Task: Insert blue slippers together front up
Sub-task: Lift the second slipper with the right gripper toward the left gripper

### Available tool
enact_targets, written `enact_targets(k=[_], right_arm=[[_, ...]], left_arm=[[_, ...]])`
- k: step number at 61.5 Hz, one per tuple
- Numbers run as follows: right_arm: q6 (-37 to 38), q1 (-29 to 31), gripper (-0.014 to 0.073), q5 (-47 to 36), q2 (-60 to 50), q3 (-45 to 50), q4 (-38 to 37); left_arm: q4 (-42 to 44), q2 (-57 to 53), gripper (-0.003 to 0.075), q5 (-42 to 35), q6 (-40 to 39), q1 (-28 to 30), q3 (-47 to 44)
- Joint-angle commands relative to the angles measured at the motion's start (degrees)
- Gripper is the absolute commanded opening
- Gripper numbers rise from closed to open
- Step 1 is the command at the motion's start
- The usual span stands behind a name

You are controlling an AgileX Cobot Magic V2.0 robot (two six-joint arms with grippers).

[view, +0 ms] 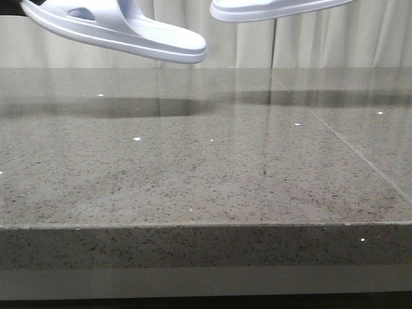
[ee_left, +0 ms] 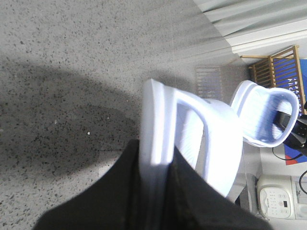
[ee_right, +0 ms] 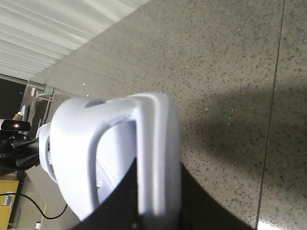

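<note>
We hold both blue slippers [view: 129, 29] high above the worktop [view: 193, 174], left gripper [ee_left: 158, 167] and right gripper [ee_right: 158, 191] each pinching a sole edge.

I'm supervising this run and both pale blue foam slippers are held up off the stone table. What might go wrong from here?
1. Each gripper pinches only its pale blue foam slipper's sole edge: left gripper, left slipper; right gripper, right slipper. Soft foam may slip or twist.
2. A dropped slipper would hit the speckled stone table.
3. The slippers sit at different angles, so joining may misalign.
</note>
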State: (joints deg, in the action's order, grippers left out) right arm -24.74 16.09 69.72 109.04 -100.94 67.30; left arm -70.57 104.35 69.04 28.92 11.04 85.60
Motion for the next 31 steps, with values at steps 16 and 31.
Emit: enact_targets(k=[16,31], right_arm=[[-0.4,-7.2,-0.0058,5.3,-3.8,-1.9,5.0],[-0.4,-9.1,-0.0058,3.1,-3.7,-1.9,5.3]], left_arm=[[-5.5,-3.3,-0.0019,4.8,-0.3,-0.2,1.3],[-9.4,-3.3,-0.0019,4.8,-0.3,-1.0,1.3]])
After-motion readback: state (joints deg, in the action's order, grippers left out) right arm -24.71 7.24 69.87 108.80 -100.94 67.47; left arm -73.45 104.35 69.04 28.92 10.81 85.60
